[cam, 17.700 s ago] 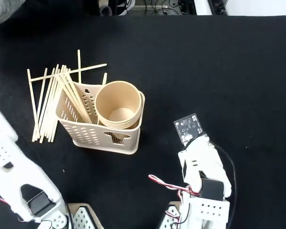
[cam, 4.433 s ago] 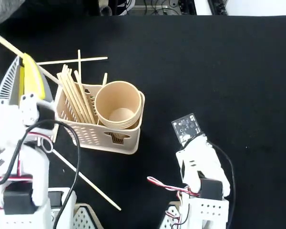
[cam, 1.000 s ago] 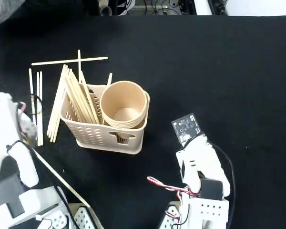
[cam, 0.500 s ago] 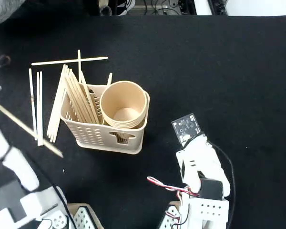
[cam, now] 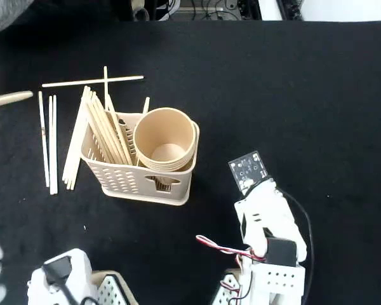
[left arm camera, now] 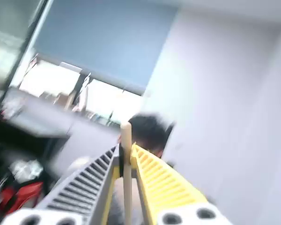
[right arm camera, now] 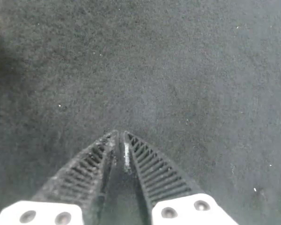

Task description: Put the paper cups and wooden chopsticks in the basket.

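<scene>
A beige slotted basket (cam: 136, 178) stands left of centre on the black cloth. Stacked paper cups (cam: 166, 141) sit upright in its right half, and several wooden chopsticks (cam: 106, 130) lean in its left half. More chopsticks (cam: 49, 145) lie loose on the cloth to its left, and two crossed ones (cam: 92, 81) lie behind it. My left gripper (left arm camera: 125, 151) is shut on one chopstick (left arm camera: 127, 187) and points up into the room; that stick's end (cam: 9, 98) shows at the left edge. My right gripper (right arm camera: 118, 136) is shut on nothing, low over bare cloth.
The right arm (cam: 267, 219) rests near the front edge, right of the basket, with its camera board (cam: 250, 170) facing up. The left arm's base (cam: 60, 279) sits at the front left corner. Black cloth covers the right half and the back of the table.
The left arm has swung up and out past the left edge with the chopstick, whose end now shows higher at the left. The right arm has not moved.
</scene>
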Tool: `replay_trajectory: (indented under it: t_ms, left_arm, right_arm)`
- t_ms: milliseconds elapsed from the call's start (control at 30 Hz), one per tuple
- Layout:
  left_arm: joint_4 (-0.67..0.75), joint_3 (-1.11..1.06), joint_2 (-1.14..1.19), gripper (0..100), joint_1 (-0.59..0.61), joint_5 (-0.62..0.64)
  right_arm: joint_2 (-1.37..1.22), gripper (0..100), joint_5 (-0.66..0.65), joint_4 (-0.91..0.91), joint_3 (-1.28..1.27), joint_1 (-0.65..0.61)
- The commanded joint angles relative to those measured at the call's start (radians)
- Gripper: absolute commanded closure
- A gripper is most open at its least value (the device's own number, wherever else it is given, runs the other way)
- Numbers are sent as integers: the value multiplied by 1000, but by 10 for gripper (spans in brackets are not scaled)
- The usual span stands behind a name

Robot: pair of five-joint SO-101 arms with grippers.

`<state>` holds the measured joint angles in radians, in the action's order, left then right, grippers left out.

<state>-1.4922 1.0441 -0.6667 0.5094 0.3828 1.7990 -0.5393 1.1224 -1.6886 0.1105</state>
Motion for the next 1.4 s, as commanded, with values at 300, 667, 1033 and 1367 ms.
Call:
replay_trajectory:
  t_ms: [300,667,1033,1367]
  left_arm:
    - [44,-460,-173,972,-133,5]
    - [626,-1345,-694,972,-194,-123]
    - [862,-1636,-813,972,-507,-288]
    - [689,-1451,-640,972,-539,-284]
  right_arm:
    - [68,985,-8,6,2,12]
    - [68,985,-8,6,2,12]
    - [70,985,-8,5,2,12]
    - [70,985,-8,2,2,12]
